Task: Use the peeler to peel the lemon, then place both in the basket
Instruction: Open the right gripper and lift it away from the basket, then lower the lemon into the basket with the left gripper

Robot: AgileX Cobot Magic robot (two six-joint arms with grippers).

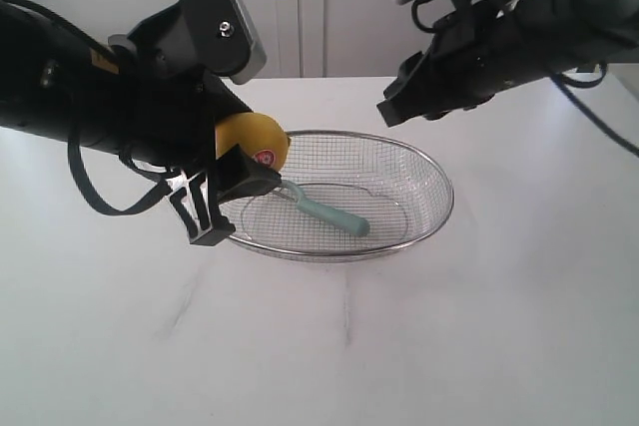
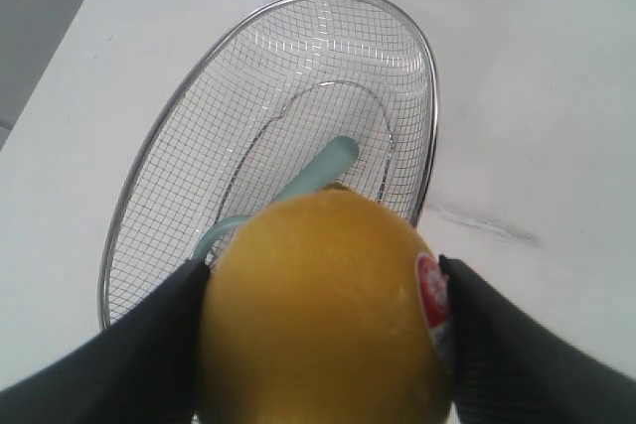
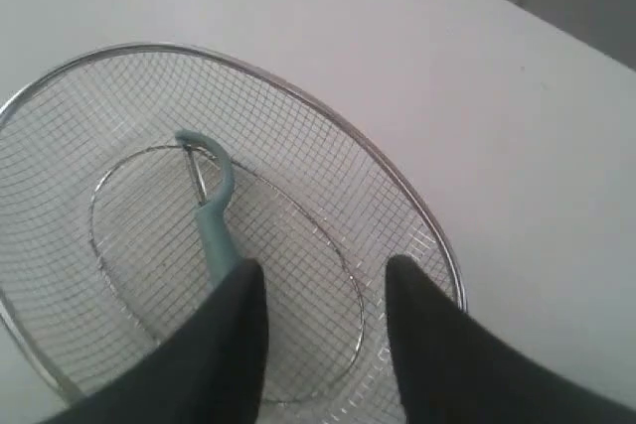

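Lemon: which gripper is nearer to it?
Left. The left gripper clamps the lemon above the basket's rim; the right gripper hangs open over the basket's other end, clear of it.

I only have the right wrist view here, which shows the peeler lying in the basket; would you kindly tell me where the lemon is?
Observer: The lemon is clamped in the left claw, one finger on each side.
Operator: Thank you. Where is it relative to the basket?
Observer: In the exterior view it is at the left end of the basket, level with the rim or just above it.
Operator: Does it look peeled?
Observer: Not on the side the left wrist view shows. The skin there is whole and yellow, with the red-and-white sticker in place.
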